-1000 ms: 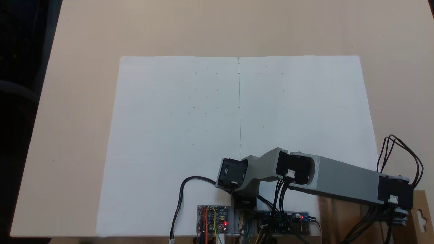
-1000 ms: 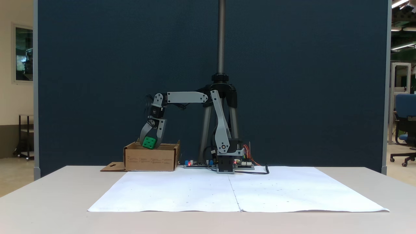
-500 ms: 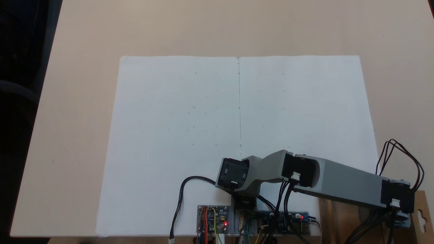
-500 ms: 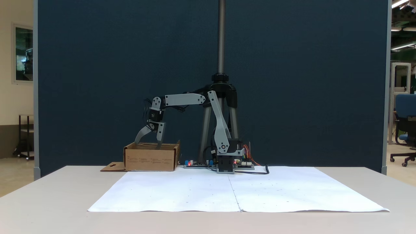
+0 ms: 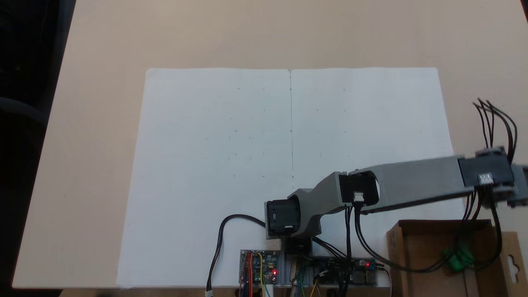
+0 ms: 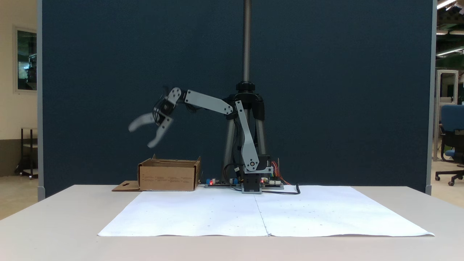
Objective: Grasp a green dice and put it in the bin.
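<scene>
Grey and motion-blurred, our end effector (image 6: pixel 139 136) hangs spread apart and empty, above the bin's left end. Right of it below, on the tabletop (image 6: pixel 54 224), the bin (image 6: pixel 168 177) holds the green dice (image 5: pixel 458 259) inside.

- Both fixed views are evenly and softly lit; the white paper (image 5: pixel 255 165) reads bright without glare.
- Ceiling strip lights (image 6: pixel 447 32) glow at the upper right of a fixed view.
- Shadows are faint and diffuse; only a soft one lies beneath the arm (image 5: pixel 412 185).
- The gripper (image 6: pixel 140 135) is smeared by motion blur, its spread jaws pale and soft-edged.
- The green dice (image 5: pixel 458 258) appears fuzzy inside the bin (image 5: pixel 416 251), crossed by dark cables (image 5: pixel 482 247).
- The left margin (image 5: pixel 24 103) of a fixed view falls to near black.
- The dark blue backdrop (image 6: pixel 326 90) shows fine grain.
</scene>
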Available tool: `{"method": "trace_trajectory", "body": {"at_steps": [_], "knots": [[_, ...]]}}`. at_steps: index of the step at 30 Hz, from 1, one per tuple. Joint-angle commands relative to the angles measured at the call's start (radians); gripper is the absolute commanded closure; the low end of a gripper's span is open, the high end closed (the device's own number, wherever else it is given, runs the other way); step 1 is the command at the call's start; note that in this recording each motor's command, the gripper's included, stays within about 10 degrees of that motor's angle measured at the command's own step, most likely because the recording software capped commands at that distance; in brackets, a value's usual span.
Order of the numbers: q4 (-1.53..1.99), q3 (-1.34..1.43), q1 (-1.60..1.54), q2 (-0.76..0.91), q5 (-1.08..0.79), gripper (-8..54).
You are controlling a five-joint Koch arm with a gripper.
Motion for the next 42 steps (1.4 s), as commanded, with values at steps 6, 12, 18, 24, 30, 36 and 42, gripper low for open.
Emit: {"method": "trace_trajectory", "body": {"at_steps": [6,12,18,24,30,36,42], "knots": [[-0.138,-0.083,-0.291,0.064,0.084,2.0],[-0.206,-0.083,-0.54,0.066,0.092,1.9],[-0.216,-0.083,-0.762,0.074,0.138,1.0],[-0.216,-0.08,-0.982,0.083,0.186,1.0],[-0.249,0.002,-1.187,0.083,0.186,0.9],[-0.407,0.221,-1.304,0.158,0.183,-0.3],[-0.622,0.558,-1.402,0.337,0.147,-0.2]]}}
